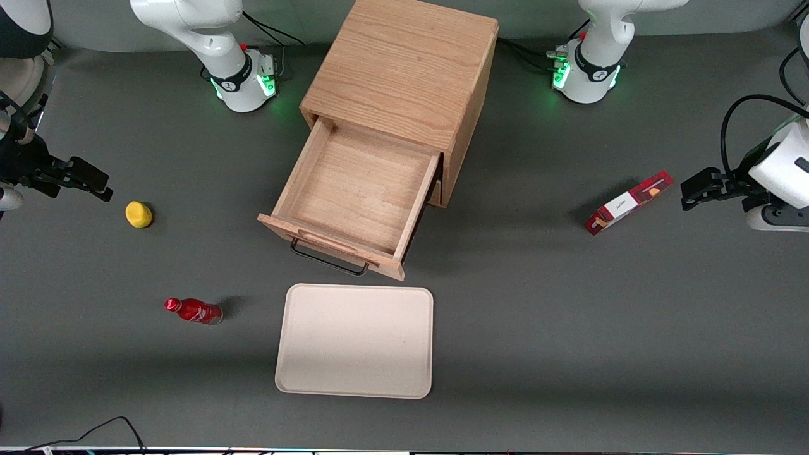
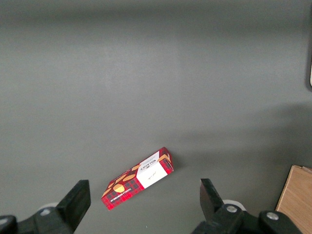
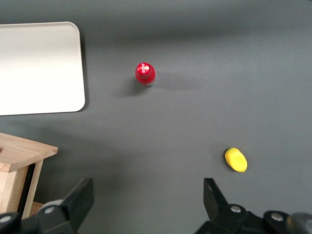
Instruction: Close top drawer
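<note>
Your top drawer stands pulled well out of the oak cabinet, near the middle of the table. Its front panel faces the front camera, the thin black wire handle hangs under that panel, and the light wood floor inside lies bare. Only a dark sliver of the cabinet front shows beneath it, so you cannot make out the lower drawer from here.

Your gripper hovers above the table at the working arm's end, well apart from the drawer, roughly at nine o'clock from it in the front view. Its two black fingers are spread wide with only grey tabletop between them (nothing is pinched).

Just beside the gripper, a little nearer the front camera, sits a small yellow lemon-like object. Nearer the camera again stands a red bottle with a red cap, at about seven o'clock from the drawer in the front view; the wrist camera looks straight down on its cap.

A cream tray lies flat just in front of the drawer, close to the handle but not touching it, at six o'clock from it in the front view.

Toward the parked arm's end of the table, at about three o'clock from the drawer, a red tartan box lies flat on its long side.
</note>
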Controlling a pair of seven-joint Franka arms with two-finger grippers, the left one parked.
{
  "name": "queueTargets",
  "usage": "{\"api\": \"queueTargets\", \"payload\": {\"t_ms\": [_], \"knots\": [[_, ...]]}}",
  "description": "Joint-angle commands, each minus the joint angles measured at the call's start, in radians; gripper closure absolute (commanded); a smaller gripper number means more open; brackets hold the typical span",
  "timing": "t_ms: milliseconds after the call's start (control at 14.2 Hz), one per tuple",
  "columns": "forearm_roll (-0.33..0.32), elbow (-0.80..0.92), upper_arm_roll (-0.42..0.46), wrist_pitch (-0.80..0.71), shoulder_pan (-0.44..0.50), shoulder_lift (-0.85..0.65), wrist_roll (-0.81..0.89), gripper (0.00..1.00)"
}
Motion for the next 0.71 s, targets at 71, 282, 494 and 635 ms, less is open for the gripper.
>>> {"api": "queueTargets", "payload": {"t_ms": [71,282,494,635], "knots": [[0.016,0.043,-0.004,-0.063,-0.004,0.012,-0.016,0.0],[0.059,0.074,-0.005,-0.064,-0.009,0.034,-0.007,0.0],[0.067,0.087,-0.004,-0.064,-0.008,0.038,-0.021,0.0],[0.07,0.088,-0.004,-0.062,-0.004,0.04,-0.021,0.0]]}}
